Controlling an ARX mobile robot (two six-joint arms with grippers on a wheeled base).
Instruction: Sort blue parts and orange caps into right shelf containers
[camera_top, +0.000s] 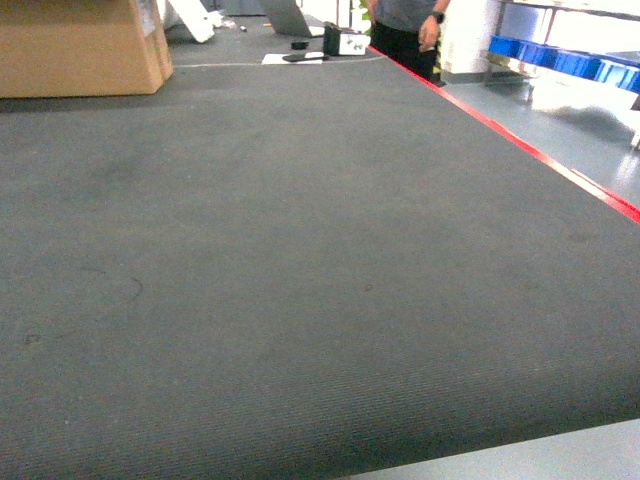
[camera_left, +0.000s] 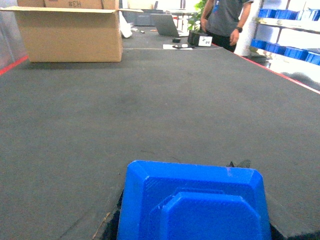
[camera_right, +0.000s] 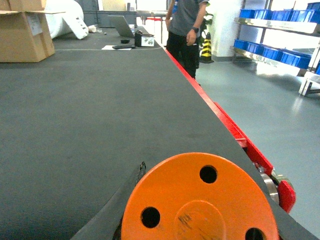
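Two task pieces filled the wrist views, yet neither gripper's jaws could be seen, though each gripper was pinching its piece. Close under the left wrist camera sat a blue part (camera_left: 195, 202), bright blue and blocky, with clipped corners and a raised stepped centre. Close under the right wrist camera sat an orange cap (camera_right: 200, 200), a round bright-orange disc with small round holes near its edge and a shallow circular centre. Both lay low over the dark grey ribbed mat (camera_top: 300, 280), which stretched across the whole head view and was edged by a red strip (camera_top: 520, 140) on the right. Beyond it stood a cardboard box (camera_top: 75, 45), a laptop (camera_left: 165, 24) and a person (camera_right: 185, 27) in a grey shirt. Blue bins (camera_right: 280, 52) rested on a steel shelf (camera_right: 260, 57) over a pale floor. Neither arm appeared in the head view.
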